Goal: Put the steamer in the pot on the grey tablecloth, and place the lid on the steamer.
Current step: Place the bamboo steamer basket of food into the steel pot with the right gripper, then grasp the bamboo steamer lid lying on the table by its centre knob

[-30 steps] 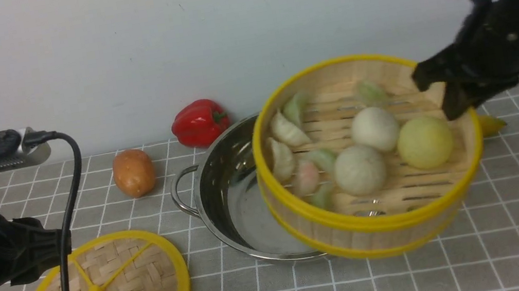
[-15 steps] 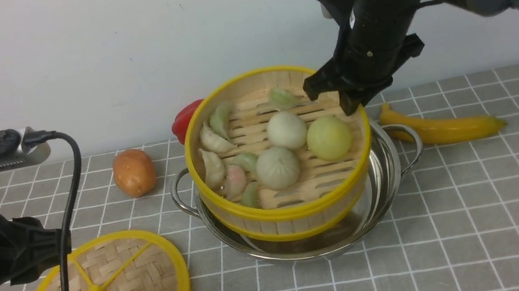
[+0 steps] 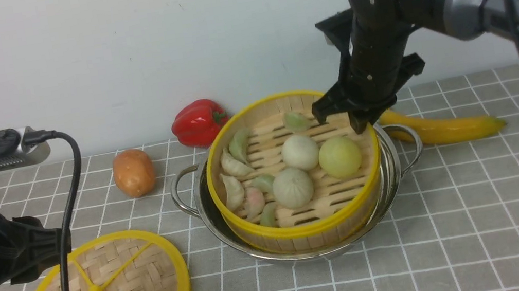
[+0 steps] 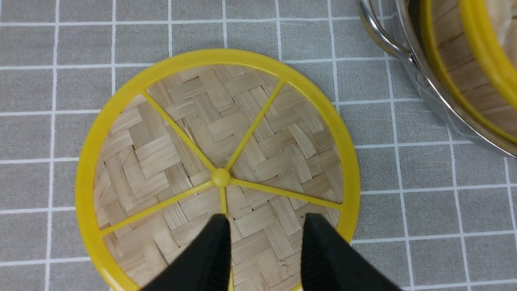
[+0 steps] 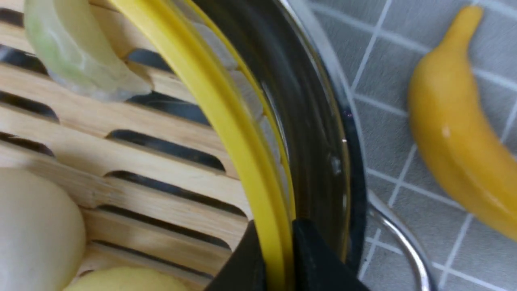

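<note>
The bamboo steamer (image 3: 303, 222), holding buns and dumplings, sits inside the steel pot (image 3: 182, 183) on the grey tablecloth (image 3: 461, 238). My right gripper (image 3: 341, 119) is shut on the steamer's right yellow rim (image 5: 226, 117), one finger inside and one outside the wall; the pot wall (image 5: 311, 121) shows beside it. The woven lid (image 3: 120, 287) lies flat on the cloth at the front left. My left gripper (image 4: 264, 228) hovers open above the lid (image 4: 218, 153), its fingertips (image 4: 216, 226) over the lid's near part, holding nothing.
A banana (image 3: 439, 127) lies on the cloth just right of the pot, also in the right wrist view (image 5: 456, 133). A red pepper (image 3: 196, 121) and a potato (image 3: 133, 171) sit behind the pot to the left. A white wall backs the table.
My right gripper carried the steamer left from beside the pot and lowered it down into the pot. The left arm and lid have not moved.
</note>
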